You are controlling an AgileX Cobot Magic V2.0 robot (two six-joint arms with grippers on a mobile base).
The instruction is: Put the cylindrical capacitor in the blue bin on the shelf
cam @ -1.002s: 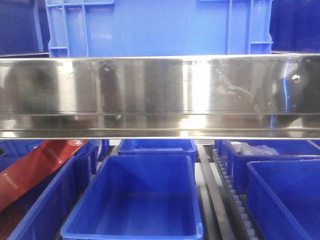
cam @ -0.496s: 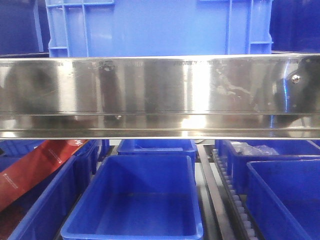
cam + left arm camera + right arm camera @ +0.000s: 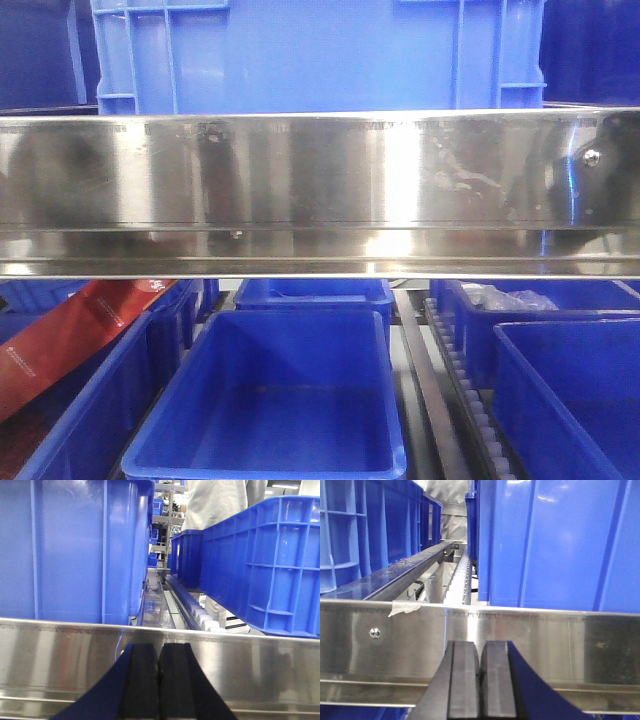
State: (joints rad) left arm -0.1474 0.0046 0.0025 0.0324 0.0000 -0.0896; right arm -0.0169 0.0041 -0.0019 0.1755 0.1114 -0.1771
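Shelf [image 3: 320, 190] shiny silver steel; bins [image 3: 290, 400] bright blue; packet [image 3: 70, 340] red; tool pads [image 3: 142, 680] black.

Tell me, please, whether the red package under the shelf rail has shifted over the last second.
No. The red package meets the steel rail and its blue bin as before.

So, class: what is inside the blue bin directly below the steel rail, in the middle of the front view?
The middle blue bin under the shelf rail shows only bare blue floor and walls. No cylindrical capacitor shows. Its near front rim corners are inside the frame.
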